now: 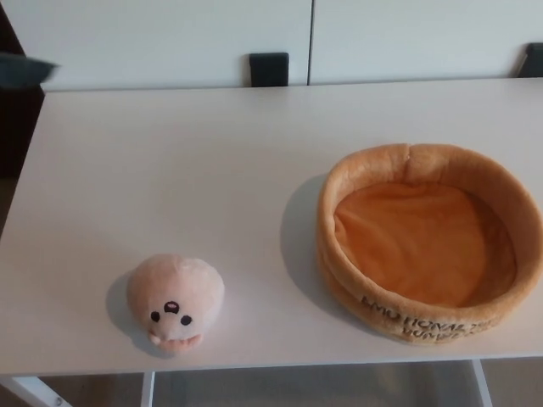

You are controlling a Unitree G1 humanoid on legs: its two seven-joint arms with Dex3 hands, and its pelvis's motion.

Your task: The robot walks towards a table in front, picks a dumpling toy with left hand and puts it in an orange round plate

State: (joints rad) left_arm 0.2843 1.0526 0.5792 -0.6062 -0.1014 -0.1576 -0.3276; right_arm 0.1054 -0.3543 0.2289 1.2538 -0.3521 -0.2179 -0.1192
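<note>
We have just one view — from the robot's head, high up, looking down and forward. We see most of the white table (212, 170), close by, its near edge at the bottom. The far edge meets a pale wall (153, 34) — near the top.

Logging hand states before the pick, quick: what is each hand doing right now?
Left hand: just its tip in view, at the top left.
Right hand: not in view.
The dumpling toy sits untouched on the table.
</note>
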